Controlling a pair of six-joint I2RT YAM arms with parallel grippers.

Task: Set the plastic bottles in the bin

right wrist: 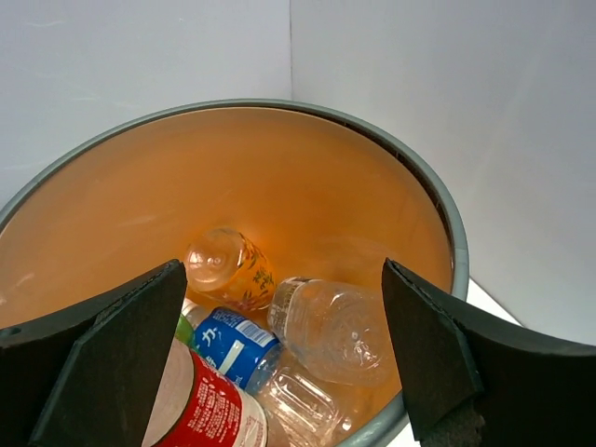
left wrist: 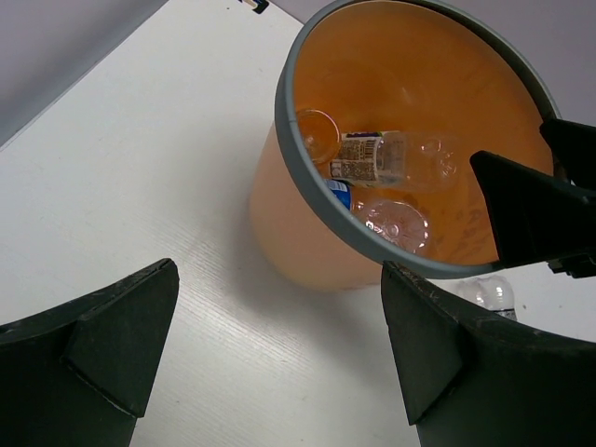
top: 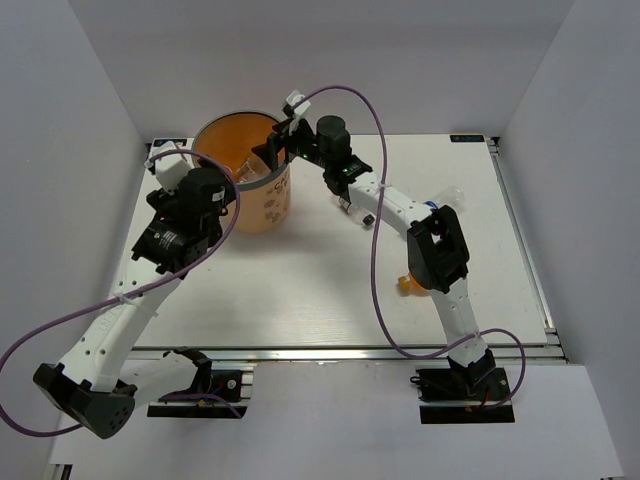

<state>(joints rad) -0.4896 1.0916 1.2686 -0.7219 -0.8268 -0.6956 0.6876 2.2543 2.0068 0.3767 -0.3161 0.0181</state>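
Top view: the bin (top: pixel 262 205) stood on the desk (top: pixel 330 290), under the right fingers (top: pixel 283 138). One orange bottle (top: pixel 409 285) lay well to the right of them.

Left wrist: the left fingers (left wrist: pixel 121 340) were spread and empty, with the bin just ahead and a clear bottle (left wrist: pixel 491 293) beyond it.

Right wrist: I saw spread, empty fingers above the binned bottles (right wrist: pixel 326 331).

I judged the bottles light, thin-walled and slippery. Grip mid-body, gently.

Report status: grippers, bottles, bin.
Left gripper open, beside bin. Right gripper open, above bin. Several bottles inside; orange bottle on table. No obstruction.
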